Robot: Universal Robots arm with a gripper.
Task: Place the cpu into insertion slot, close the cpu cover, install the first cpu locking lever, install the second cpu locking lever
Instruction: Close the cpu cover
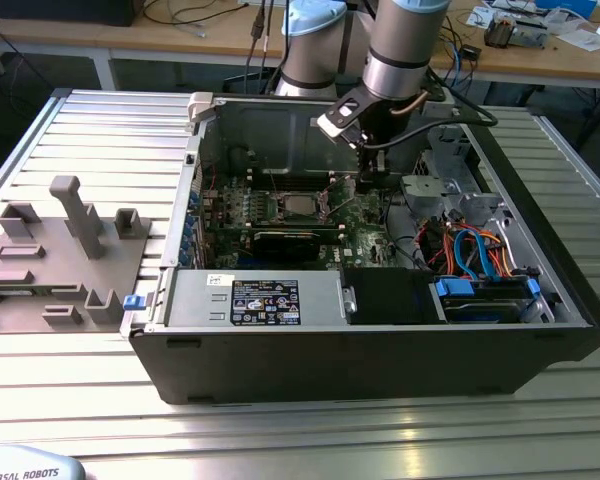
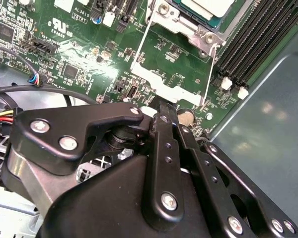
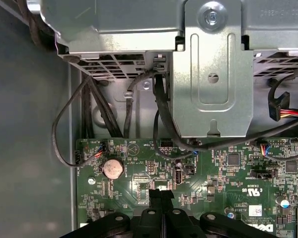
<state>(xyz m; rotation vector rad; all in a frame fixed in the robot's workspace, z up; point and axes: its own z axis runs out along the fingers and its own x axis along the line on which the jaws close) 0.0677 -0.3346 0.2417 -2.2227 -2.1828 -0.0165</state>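
The cpu (image 1: 300,206) lies in its socket on the motherboard, its silver top (image 2: 208,6) uncovered. The cpu cover (image 2: 161,82) is swung open off the socket, and green board shows through its square window. My gripper (image 1: 360,165) reaches down into the open computer case, on the exterior view's right of the socket. In both wrist views its black fingertips (image 2: 161,106) are pressed together with nothing visible between them, just off the cover's free edge. The gripper (image 3: 159,194) hovers low over the board.
Black memory slots (image 2: 258,39) run beside the socket. A coin battery (image 3: 112,168) and black cables (image 3: 159,114) sit under the metal drive cage (image 3: 213,74). On the exterior view's left, a grey fixture block (image 1: 70,240) stands on the ribbed table.
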